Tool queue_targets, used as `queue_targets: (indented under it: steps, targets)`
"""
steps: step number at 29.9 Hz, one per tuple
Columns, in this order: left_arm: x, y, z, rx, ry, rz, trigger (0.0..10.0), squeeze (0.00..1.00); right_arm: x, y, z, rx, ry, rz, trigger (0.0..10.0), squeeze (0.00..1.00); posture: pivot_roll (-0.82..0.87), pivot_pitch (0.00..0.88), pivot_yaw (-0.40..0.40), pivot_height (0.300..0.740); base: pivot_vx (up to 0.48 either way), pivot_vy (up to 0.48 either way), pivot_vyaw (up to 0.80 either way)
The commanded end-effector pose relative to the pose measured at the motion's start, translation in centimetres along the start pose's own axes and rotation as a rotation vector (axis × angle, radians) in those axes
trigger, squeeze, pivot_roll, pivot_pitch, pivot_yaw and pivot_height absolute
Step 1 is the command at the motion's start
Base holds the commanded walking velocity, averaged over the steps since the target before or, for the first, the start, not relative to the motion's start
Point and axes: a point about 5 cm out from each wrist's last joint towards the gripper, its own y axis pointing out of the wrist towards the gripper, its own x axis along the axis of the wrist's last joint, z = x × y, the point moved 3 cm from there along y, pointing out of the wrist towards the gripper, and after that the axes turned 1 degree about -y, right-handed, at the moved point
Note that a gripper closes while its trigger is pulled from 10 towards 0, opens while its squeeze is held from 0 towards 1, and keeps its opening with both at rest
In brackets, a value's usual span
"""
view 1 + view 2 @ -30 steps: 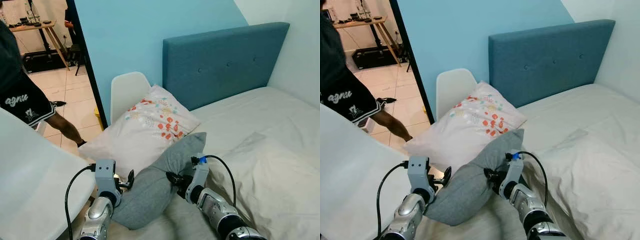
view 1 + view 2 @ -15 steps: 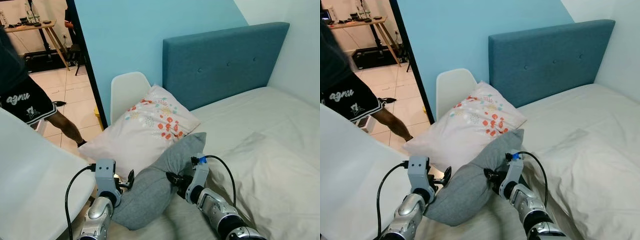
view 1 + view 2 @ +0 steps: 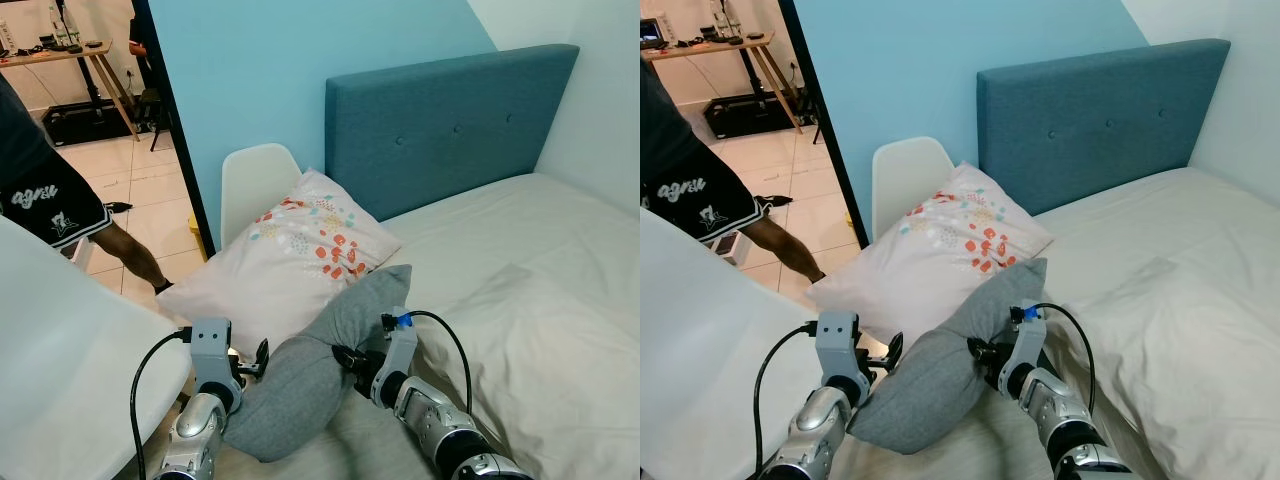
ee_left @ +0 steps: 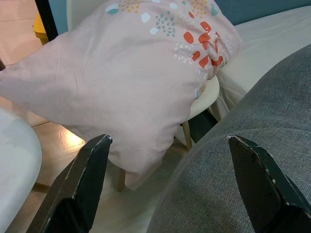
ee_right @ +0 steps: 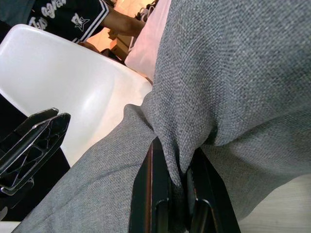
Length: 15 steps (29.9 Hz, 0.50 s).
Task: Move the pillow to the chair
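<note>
Between the two grippers, a grey pillow (image 3: 310,370) hangs beside the bed.
Right gripper (image 5: 172,194) pinches a fold of its fabric; left gripper (image 4: 167,179) stands spread wide beside it. Behind, a floral pillow (image 3: 290,260) rests on a white chair (image 3: 255,180).
</note>
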Motion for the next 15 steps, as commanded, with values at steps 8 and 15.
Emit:
queue_targets:
  steps: [8, 15]
  targets:
    - [-0.24, 0.03, 0.14, 0.002, 0.01, 0.019, 10.0, 0.0, 1.32, 0.53, 0.72, 0.031, -0.016, -0.046, 10.0, 0.0, -0.13, 0.039, 0.004, 0.676, 0.0, 0.0, 0.0]
    - [-0.24, 0.05, 0.14, 0.002, 0.011, 0.021, 10.0, 0.0, 1.34, 0.55, 0.74, 0.03, -0.016, -0.047, 10.0, 0.0, -0.13, 0.037, 0.004, 0.676, 0.0, 0.0, 0.0]
